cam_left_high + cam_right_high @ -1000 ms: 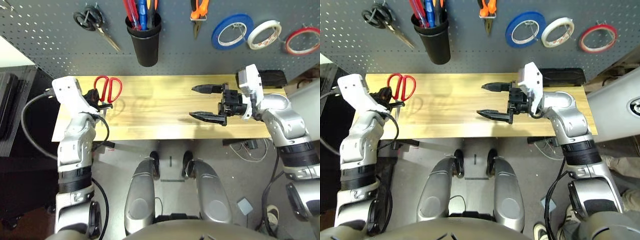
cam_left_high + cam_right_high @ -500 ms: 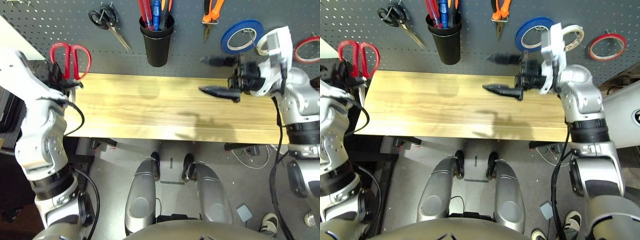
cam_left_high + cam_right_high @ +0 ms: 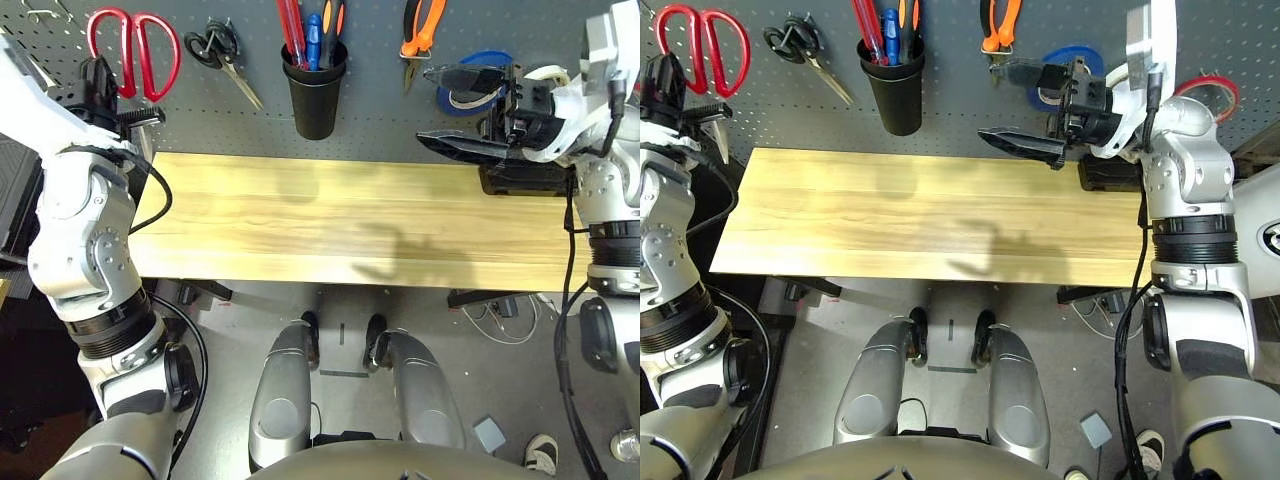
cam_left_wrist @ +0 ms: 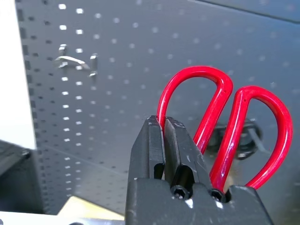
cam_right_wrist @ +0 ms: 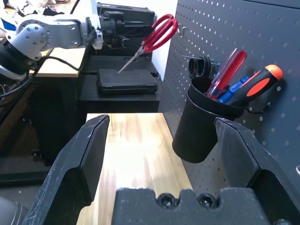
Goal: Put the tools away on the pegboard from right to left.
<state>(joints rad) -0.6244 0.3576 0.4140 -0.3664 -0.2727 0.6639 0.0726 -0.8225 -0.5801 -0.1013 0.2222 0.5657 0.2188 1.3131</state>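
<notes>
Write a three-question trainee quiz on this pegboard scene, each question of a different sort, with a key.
1. True or false: the left gripper is shut on the red-handled scissors.
2. What sits in the black cup holder? A) tape rolls B) screwdrivers C) pliers
3. Fill in: the right gripper has its jaws ____ and holds nothing.

Key: 1 true. 2 B. 3 open.
</notes>
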